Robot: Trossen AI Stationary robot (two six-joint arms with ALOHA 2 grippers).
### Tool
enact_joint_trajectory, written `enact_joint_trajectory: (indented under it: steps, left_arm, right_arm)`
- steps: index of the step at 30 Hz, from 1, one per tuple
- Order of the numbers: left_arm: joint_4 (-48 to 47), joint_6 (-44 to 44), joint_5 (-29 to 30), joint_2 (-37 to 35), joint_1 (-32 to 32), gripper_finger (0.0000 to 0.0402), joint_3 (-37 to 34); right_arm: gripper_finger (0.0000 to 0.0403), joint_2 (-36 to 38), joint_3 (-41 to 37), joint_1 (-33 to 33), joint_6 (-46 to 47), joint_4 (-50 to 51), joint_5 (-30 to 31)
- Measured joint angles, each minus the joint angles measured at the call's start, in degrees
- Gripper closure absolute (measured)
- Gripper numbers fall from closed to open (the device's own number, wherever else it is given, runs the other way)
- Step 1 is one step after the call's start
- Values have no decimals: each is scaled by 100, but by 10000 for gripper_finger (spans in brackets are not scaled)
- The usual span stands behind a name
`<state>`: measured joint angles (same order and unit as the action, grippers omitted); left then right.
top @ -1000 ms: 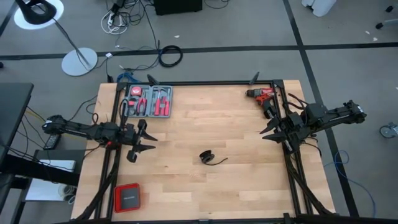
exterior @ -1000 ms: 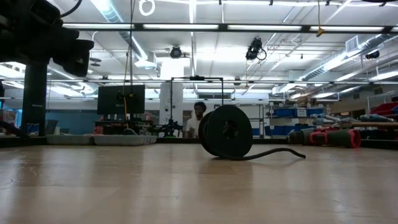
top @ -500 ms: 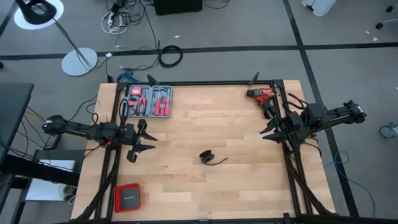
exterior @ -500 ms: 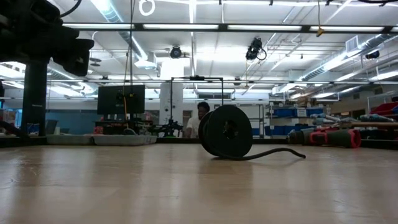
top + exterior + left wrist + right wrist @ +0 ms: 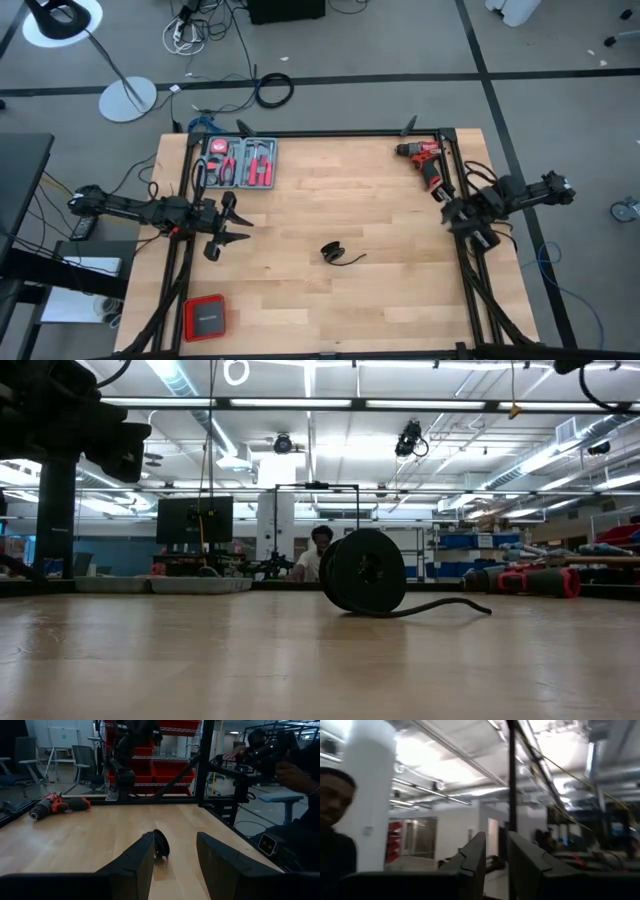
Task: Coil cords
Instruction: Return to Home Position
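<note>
Light wood table w/ black frame rails, grey floor round it. Loose cables and a thick black cable ring lie on the floor past the table edge at the top of the high view. On the table: tool tray w/ red-handled pliers in the top-left corner, red drill top right, red box bottom left. Low view looks into a big lit workshop w/ ceiling strip lights, a monitor, shelving, and a person well behind the table.

The cord is wound on a small black spool standing on its rim approx mid-table. A short tail lies flat on the wood, trailing toward the right arm's side.

Hard to see: the plug ends are too small for me to make out. In the left wrist view one finger covers part of the spool. The low view cuts the arms off, only dark bulk in its top-left corner. The right wrist view points at the ceiling, no table in it, part of a person at the edge.

Left gripper sits low over the table's left side, fingers part open, holding nothing, spool well apart ahead of it. Right gripper is at the table's right edge near the drill, tilted up, fingers only a narrow slit apart w/ nothing btwn them.
</note>
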<state>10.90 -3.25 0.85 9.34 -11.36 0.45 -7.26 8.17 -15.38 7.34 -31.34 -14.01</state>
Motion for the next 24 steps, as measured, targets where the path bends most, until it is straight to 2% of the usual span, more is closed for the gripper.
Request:
enact_joint_trajectory:
  steps: [3,9,17,24]
  left_arm:
    - [0,0,1,0,0,250,0]
    - [0,0,1,0,0,250,0]
    - [18,0,1,0,0,250,-2]
    - [38,0,1,1,0,250,-2]
  right_arm:
    - [324,312,-217,-2,-8,-27,-216]
    - [324,582,-763,-2,205,-404,-249]
    - [324,716,-764,7,135,-567,-214]
    - [324,708,-766,47,44,492,-23]
